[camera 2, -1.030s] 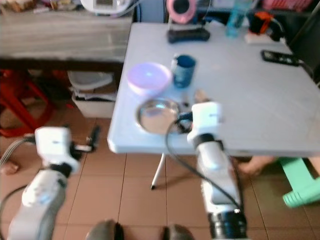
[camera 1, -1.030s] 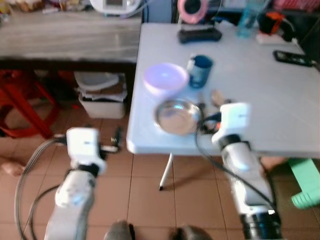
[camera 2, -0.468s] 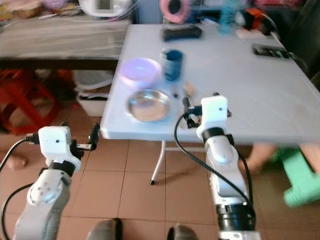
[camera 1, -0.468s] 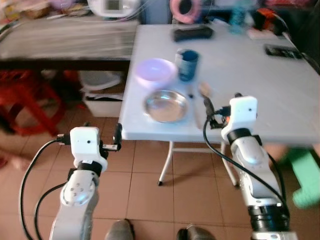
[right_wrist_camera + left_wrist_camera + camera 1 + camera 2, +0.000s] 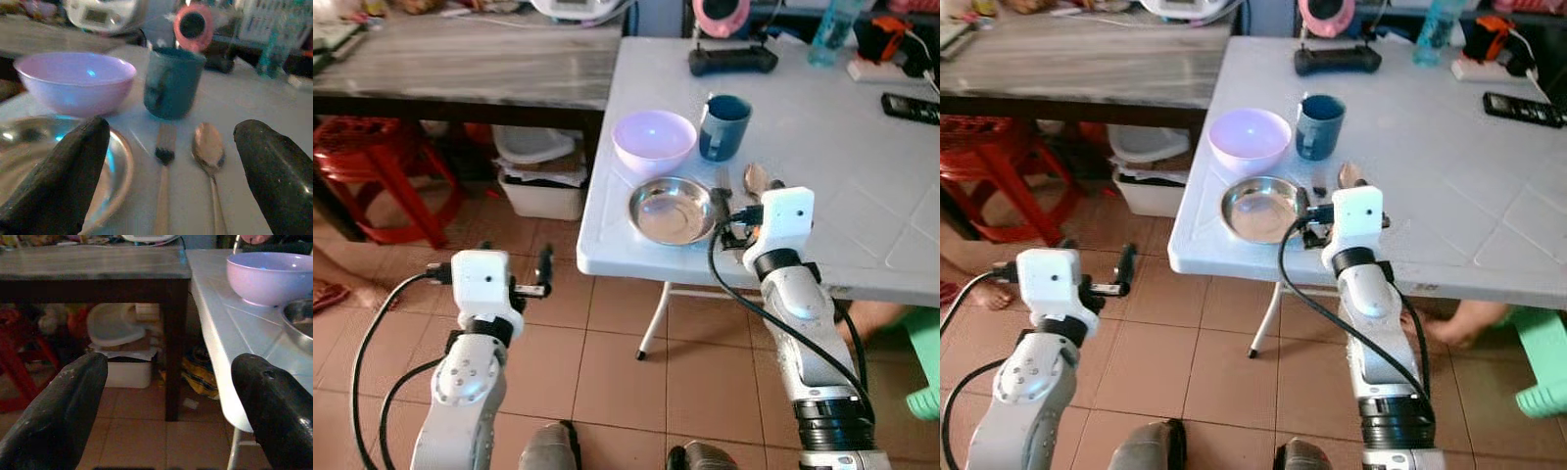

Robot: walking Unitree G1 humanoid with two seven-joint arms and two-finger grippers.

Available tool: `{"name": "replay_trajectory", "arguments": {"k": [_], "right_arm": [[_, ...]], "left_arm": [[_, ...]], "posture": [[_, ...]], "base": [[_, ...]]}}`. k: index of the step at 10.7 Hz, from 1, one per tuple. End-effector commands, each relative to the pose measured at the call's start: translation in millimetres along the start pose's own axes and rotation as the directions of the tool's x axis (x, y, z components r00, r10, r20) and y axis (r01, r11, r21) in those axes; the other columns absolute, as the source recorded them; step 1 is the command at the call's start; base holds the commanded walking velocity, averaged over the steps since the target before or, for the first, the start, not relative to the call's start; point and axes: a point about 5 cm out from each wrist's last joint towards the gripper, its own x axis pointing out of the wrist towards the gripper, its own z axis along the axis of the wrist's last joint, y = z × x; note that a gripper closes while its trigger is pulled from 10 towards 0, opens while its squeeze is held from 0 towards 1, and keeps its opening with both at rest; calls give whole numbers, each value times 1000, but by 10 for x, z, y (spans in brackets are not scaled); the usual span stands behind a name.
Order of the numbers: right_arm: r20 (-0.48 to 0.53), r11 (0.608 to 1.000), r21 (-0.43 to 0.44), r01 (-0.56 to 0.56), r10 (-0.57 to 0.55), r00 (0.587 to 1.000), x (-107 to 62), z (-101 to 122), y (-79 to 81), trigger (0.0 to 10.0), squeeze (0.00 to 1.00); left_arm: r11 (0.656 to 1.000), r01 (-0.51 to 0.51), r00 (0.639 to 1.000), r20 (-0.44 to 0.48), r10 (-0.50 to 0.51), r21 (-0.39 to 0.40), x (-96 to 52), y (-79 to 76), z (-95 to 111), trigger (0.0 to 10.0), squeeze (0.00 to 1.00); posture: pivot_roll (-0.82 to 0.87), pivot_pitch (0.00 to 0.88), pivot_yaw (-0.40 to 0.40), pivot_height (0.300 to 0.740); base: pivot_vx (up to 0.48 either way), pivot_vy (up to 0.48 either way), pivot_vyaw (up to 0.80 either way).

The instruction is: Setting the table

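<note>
Terracotta tile floor [image 5: 607, 372], white folding table [image 5: 862, 186] — dark marble-topped bench [image 5: 460, 69], red stool [image 5: 382, 176]

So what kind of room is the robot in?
Probably a home's dining or kitchen corner: a white folding table set with a purple bowl, metal plate and blue mug, on a tiled floor.

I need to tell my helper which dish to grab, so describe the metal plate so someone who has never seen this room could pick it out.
Look at the white table, at the corner nearest the dark wooden bench. The metal plate sits close to that front edge, just in front of the lilac bowl and blue mug. It is the only shiny, shallow silver dish there.
</note>
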Motion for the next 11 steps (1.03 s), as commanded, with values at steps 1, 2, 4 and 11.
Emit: {"name": "replay_trajectory", "arguments": {"k": [1,2,4,11], "right_arm": [[-37,999,22,34,-34,999,-2,-58,-63,10000,0],[-45,999,41,20,-18,999,13,-62,-63,10000,1000],[-39,999,33,-9,10,999,66,-37,-33,10000,1000],[-115,984,153,-90,108,987,50,-148,147,10000,0]], "left_arm": [[1000,5,1000,1,-5,17,-28,3,13,10000,0],[999,3,1000,-4,-3,36,-43,15,7,10000,0],[999,-18,1000,-12,19,47,-64,68,2,10000,0],[997,-22,999,-30,24,70,-113,95,13,10000,0]], "posture": [[73,126,23,740],[75,131,20,740],[83,144,24,740],[102,179,40,740]], "base": [[0,0,0],[0,0,0],[0,0,0],[0,0,0]]}}
